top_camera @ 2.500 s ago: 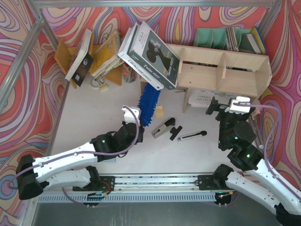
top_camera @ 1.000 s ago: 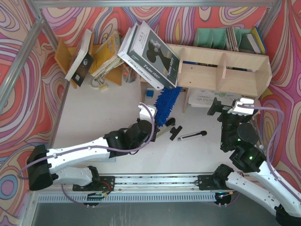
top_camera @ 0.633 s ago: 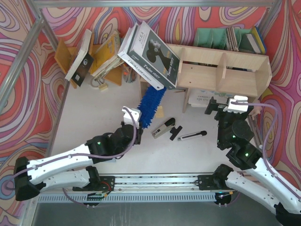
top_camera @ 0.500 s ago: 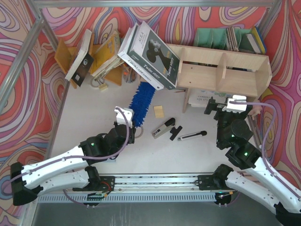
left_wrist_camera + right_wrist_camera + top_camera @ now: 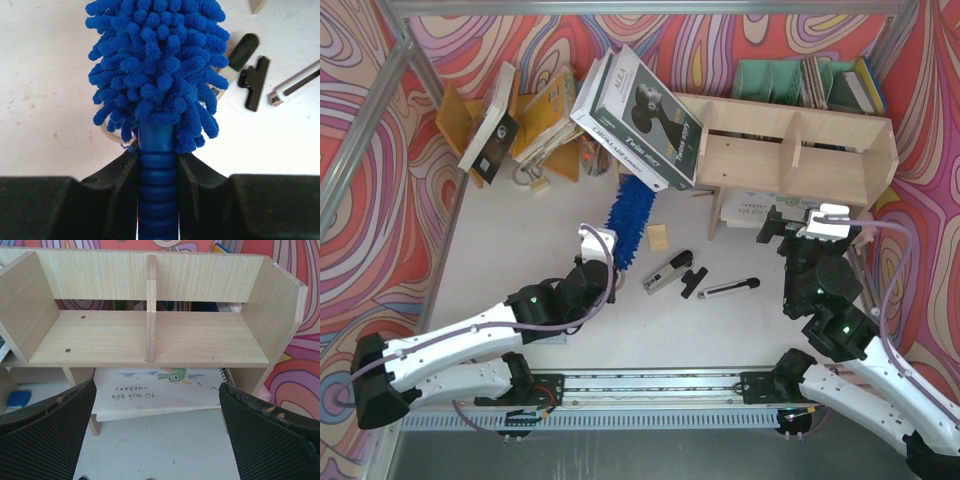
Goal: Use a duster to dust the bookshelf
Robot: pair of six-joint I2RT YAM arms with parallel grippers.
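duster (image 5: 155, 65): fluffy chenille, glossy ribbed plastic | bookshelf (image 5: 100, 337): matt plywood

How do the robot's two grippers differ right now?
The left gripper is shut on the duster handle; the right gripper stands wide open, empty. The left gripper is near the table middle; the right gripper faces the bookshelf compartments. Both have black fingers.

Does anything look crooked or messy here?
Yes. A big book sits tilted over the bookshelf's left end, and the books in the back-left rack lie flopped at all angles.
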